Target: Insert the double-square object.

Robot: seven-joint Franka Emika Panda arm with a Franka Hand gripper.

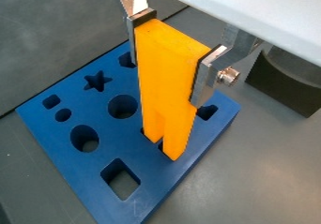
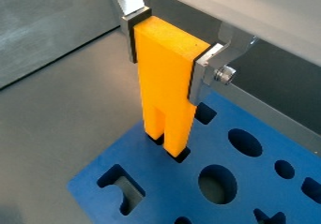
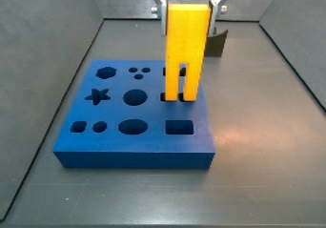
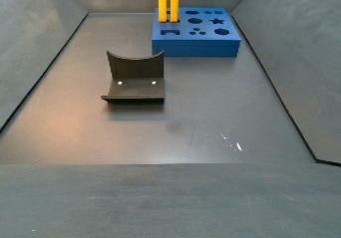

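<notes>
My gripper (image 1: 172,52) is shut on the upper part of the double-square object (image 1: 170,92), a tall bright yellow piece held upright. The silver fingers (image 2: 204,73) clamp its two narrow sides. It also shows in a wrist view (image 2: 166,92) and in both side views (image 3: 188,51) (image 4: 168,3). Its two prongs point down at the blue block (image 3: 128,136), and their tips stand at the block's top, in or at the pair of square holes near its right edge (image 3: 180,98). How deep they sit cannot be told. The gripper shows at the top of a side view (image 3: 189,5).
The blue block (image 4: 200,38) has several other cut-outs: star, hexagon, round, oval and square holes (image 1: 122,179). The dark grey fixture (image 4: 134,78) stands on the floor apart from the block; it shows behind the block in a side view (image 3: 219,43). Dark sloping walls enclose the floor.
</notes>
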